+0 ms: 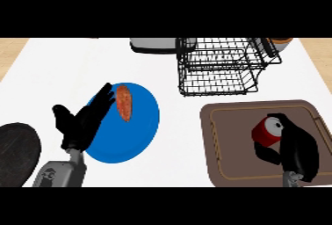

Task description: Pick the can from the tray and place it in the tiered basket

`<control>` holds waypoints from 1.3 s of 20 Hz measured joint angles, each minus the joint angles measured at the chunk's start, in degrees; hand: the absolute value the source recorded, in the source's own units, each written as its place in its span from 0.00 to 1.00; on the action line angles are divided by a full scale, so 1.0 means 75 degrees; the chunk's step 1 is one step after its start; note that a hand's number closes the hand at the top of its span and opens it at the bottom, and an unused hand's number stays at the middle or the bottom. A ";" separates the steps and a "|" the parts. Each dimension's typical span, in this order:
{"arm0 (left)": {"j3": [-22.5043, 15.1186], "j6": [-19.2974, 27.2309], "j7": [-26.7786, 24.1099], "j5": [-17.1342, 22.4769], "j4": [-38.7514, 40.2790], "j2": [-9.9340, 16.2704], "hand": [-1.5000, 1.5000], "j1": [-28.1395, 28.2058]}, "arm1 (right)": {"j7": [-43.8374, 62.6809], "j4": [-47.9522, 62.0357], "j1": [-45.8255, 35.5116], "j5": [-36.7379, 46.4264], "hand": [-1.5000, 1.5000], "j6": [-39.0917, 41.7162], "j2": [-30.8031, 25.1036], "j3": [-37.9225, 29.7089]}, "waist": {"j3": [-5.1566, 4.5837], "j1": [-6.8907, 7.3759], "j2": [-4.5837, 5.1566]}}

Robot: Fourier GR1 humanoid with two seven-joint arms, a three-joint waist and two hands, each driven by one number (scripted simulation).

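Observation:
A red can (pixel 266 130) with a silver top stands upright on the brown tray (pixel 228 145) at the right. My right hand (pixel 295 147) is on the tray with fingers and thumb curled round the can, hiding its far side. The black wire tiered basket (pixel 220 66) stands behind the tray at the counter's back, with nothing visible inside. My left hand (pixel 83 121) rests open at the left, fingers up, over the edge of a blue plate.
The blue plate (pixel 139 132) holds an orange-brown sausage-like piece of food (pixel 124 102). A dark round pan (pixel 16 151) sits at the far left edge. A grey appliance (pixel 156 44) stands at the back beside the basket.

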 measured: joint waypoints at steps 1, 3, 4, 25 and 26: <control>0.0030 0.0006 0.0078 0.0006 -0.0055 0.0008 0.50 -0.0041 | -0.0115 0.0155 -0.0124 0.0009 1.00 -0.0025 -0.0023 -0.0043 | -0.0011 -0.0001 -0.0008; 0.0099 -0.0064 0.0092 0.0035 -0.0025 0.0036 0.50 -0.0066 | -0.0160 0.0248 -0.0270 0.0145 1.00 -0.0008 0.0001 -0.0027 | -0.0010 -0.0002 -0.0007; 0.0116 -0.0068 0.0107 0.0024 -0.0037 0.0026 0.50 -0.0070 | -0.0201 0.0273 -0.0292 0.0212 1.00 0.0000 0.0018 -0.0021 | -0.0004 0.0001 -0.0003; 0.0240 -0.0056 0.0098 -0.0103 0.0171 -0.0114 0.50 -0.0167 | -0.0976 -0.1912 0.0683 -0.2333 1.00 0.2565 -0.0739 -0.1069 | 0.0013 -0.0093 -0.0008; 0.0283 -0.0097 0.0142 -0.0064 0.0155 -0.0060 0.50 -0.0181 | -0.0852 -0.2282 0.0696 -0.2563 1.00 0.2686 -0.0708 -0.1197 | 0.0016 -0.0098 -0.0010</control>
